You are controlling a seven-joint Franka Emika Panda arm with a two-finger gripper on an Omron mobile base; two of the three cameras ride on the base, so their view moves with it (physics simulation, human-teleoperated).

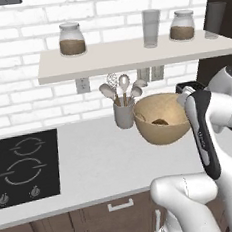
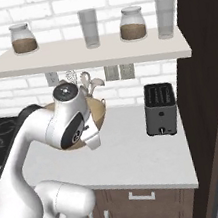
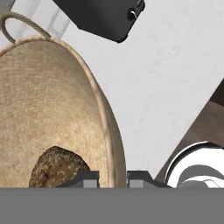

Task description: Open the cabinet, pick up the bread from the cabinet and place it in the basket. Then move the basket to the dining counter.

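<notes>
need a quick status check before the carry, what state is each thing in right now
basket: lifted off the white worktop, tilted, rim clamped by the pincer
bread: lying inside the basket
pincer: shut on the basket rim, one finger inside, one outside
toaster: upright on the worktop, slots empty
utensil cup: upright, holding utensils
jars: on the shelf, lids on, partly filled
glasses: upright on the shelf, empty

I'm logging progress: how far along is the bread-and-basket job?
Done: the lumpy dark brown bread roll lies inside the round tan woven basket. In hand: the tool is shut on the basket's rim, and the basket looks lifted off the white worktop. Left: moving it to the dining counter.
</notes>
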